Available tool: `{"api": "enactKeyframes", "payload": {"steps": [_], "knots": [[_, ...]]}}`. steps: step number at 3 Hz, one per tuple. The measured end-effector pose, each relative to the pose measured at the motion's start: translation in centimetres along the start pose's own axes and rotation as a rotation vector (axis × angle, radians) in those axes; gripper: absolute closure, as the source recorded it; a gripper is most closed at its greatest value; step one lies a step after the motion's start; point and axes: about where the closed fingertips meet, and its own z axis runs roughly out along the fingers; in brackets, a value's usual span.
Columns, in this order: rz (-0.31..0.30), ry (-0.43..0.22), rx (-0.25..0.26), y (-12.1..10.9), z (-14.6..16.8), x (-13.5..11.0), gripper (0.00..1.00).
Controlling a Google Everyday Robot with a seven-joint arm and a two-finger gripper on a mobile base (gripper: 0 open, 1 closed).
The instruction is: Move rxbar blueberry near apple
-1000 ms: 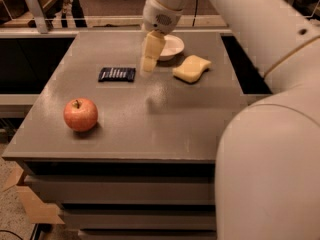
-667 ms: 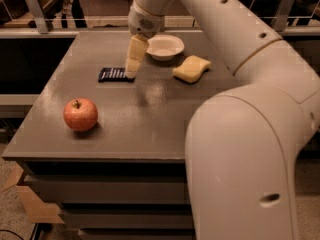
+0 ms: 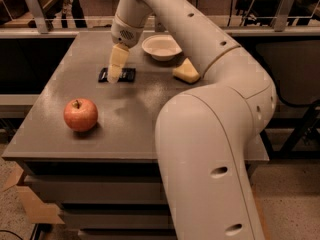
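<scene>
The rxbar blueberry point(image 3: 126, 75), a flat dark bar, lies on the grey table point(image 3: 150, 109) at the back left. My gripper point(image 3: 115, 74) hangs right over the bar's left part, its cream fingers point(image 3: 117, 64) pointing down and covering part of it. The apple point(image 3: 80, 115), red-orange with a short stem, stands near the table's front left, well in front of the bar.
A white bowl point(image 3: 161, 47) stands at the back middle of the table. A pale yellow sponge point(image 3: 186, 72) lies just right of the bar. My large arm point(image 3: 210, 149) fills the right foreground. A rail runs behind the table.
My gripper has moved left from near the bowl and come over the bar. The bar, apple, bowl and sponge have not moved.
</scene>
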Motion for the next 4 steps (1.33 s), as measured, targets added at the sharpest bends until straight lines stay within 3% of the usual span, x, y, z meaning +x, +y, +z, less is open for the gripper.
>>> {"api": "enactKeyframes", "payload": {"steps": [2,4], "knots": [[0.056,0.019,-0.032,-1.1,4.4,0.9,0.00],[0.094,0.020,-0.046,-1.4,5.4,2.6,0.40]]}}
